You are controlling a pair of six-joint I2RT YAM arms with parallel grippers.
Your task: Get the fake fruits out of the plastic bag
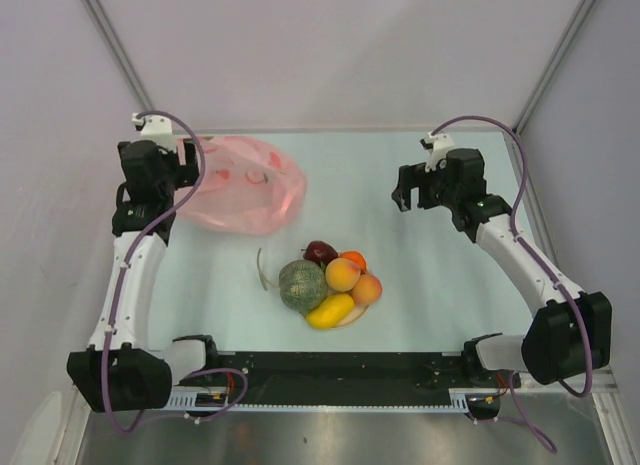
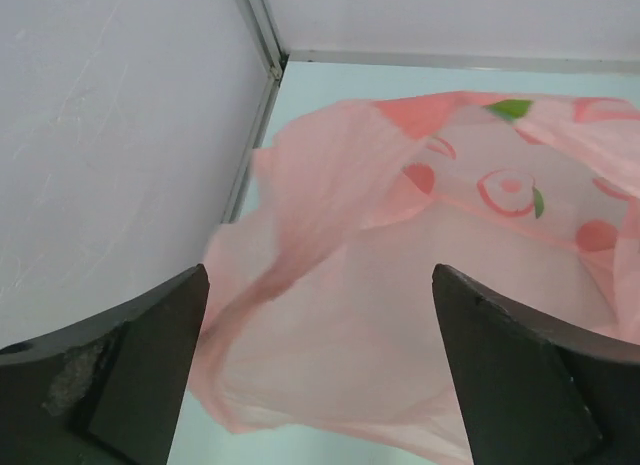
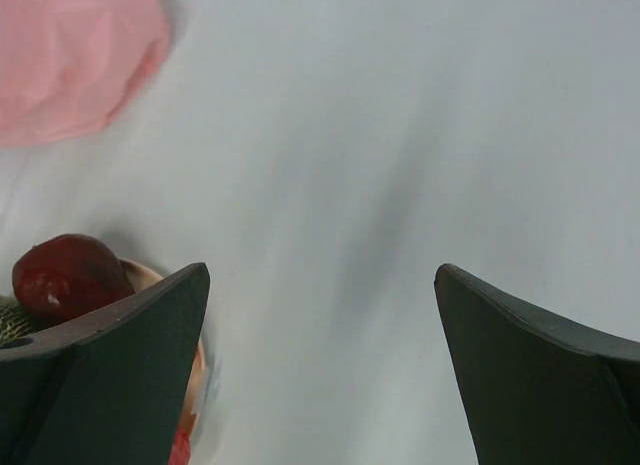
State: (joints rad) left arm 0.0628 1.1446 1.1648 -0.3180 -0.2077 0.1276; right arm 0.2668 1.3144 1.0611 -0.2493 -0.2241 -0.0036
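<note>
The plastic bag (image 1: 245, 185) is falling, just let go by the left gripper, over the far left corner of the worktop (image 1: 440, 285), with no bulge of fruit showing through the film. It is looking thin, crinkly and very light. It would probably slide and collapse under a push, so a pinch on a raised fold or a loop handle should serve better than a squeeze on the body.

The fake fruits are sitting heaped on a plate (image 3: 138, 272) near the middle of the near edge, well apart from the bag. The netted melon (image 1: 301, 286) is the biggest. It is likely hollow, light and stiff, and probably too wide for an easy grasp across its middle. The dark red apple (image 1: 320, 251), the orange (image 1: 353, 259) and the two peach-coloured fruits (image 1: 342, 274) are smooth and round, so they may squirt out of a loose pinch. A grip across the widest part is the safer one. The yellow oblong one (image 1: 329, 311) should go best across its short side.

The left arm is reaching along the left edge, and the left gripper (image 2: 320, 285) is hovering above the bag's near-left side with jaws spread wide and gripping nothing. The right arm is bending in from the right edge. The right gripper (image 3: 320, 275) is hanging over bare worktop right of centre, jaws likewise parted and empty, with the plate just beyond its left finger.
</note>
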